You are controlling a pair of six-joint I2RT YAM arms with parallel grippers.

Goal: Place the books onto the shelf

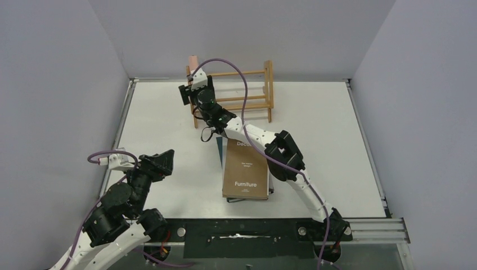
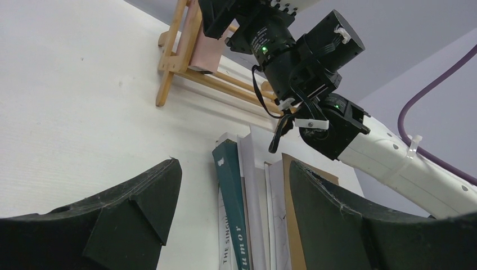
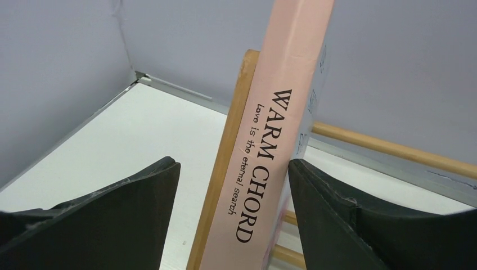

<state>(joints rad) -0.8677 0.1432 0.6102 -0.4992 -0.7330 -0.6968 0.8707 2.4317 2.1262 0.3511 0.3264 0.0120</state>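
The pink book "Warm Chord" (image 3: 270, 146) stands upright at the left end of the light-wood shelf (image 1: 247, 93), leaning on its end post (image 3: 228, 163). My right gripper (image 3: 233, 166) is open around the book's spine. The right finger is close against the book and the left finger is well clear of it. The other books lie stacked mid-table, with the brown one (image 1: 246, 171) on top. The dark teal book (image 2: 233, 185) and pale books lie under it. My left gripper (image 2: 234, 163) is open and empty, high over the table left of the stack.
Grey walls close in the white table (image 1: 157, 124) at the back and both sides. The right arm (image 1: 281, 152) reaches across the far end of the stack toward the shelf. A purple cable (image 1: 242, 79) loops over the shelf rails.
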